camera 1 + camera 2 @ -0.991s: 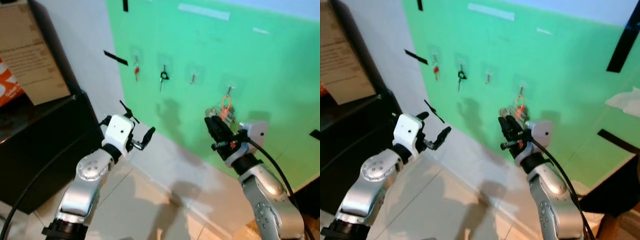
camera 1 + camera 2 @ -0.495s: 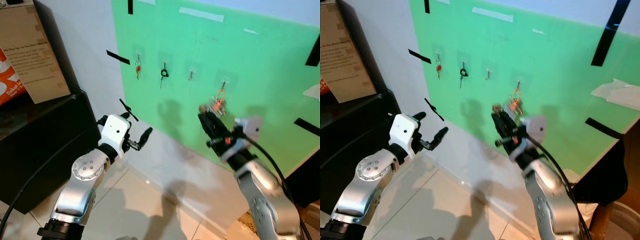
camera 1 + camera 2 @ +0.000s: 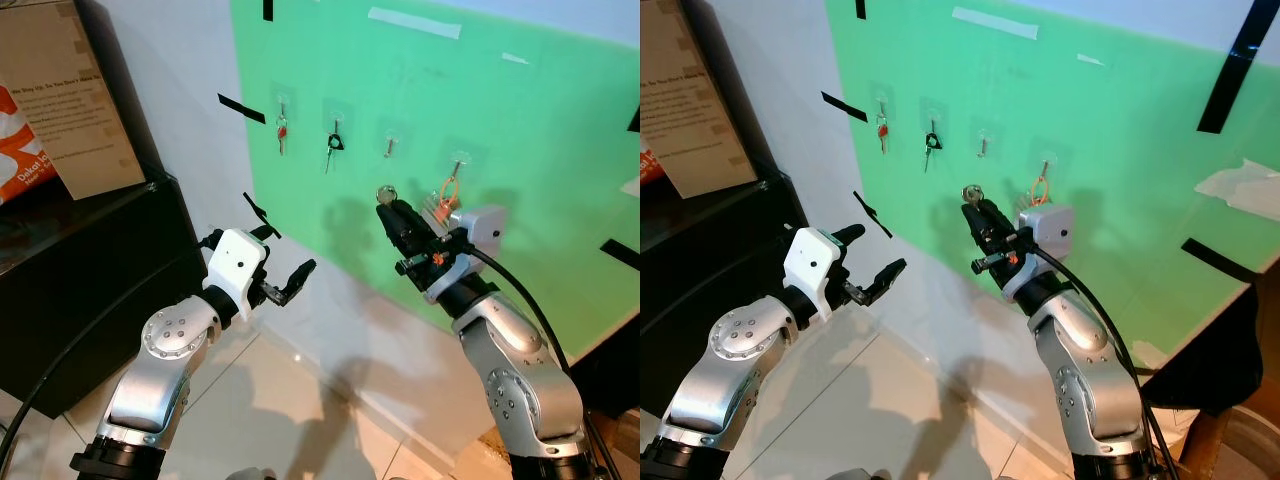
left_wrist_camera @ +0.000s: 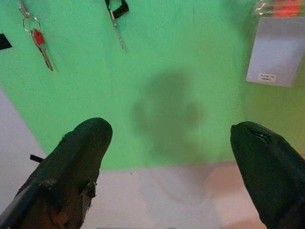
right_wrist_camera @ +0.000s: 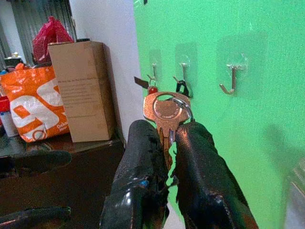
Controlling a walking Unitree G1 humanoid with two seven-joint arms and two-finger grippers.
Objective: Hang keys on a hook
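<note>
Before the green wall panel (image 3: 520,130), four hooks are set in a row. A bronze key (image 5: 167,114) is pinched upright between the pressed jaws of the right gripper (image 3: 398,215), its ringed head uppermost. An empty hook (image 3: 389,143) is found at about 12 o'clock from the key, close above it; the long axis of the key is roughly vertical. The left gripper (image 3: 290,282), jaws spread and holding nothing, is held well off toward 8 o'clock. Other hooks are occupied by a red key (image 3: 281,131), a black key (image 3: 331,148) and an orange tag (image 3: 449,192).

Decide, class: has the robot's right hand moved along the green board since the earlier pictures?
Yes. The right hand, shut on a key, was below the hook with the orange tag; now it is further left, toward the empty hook.
</note>
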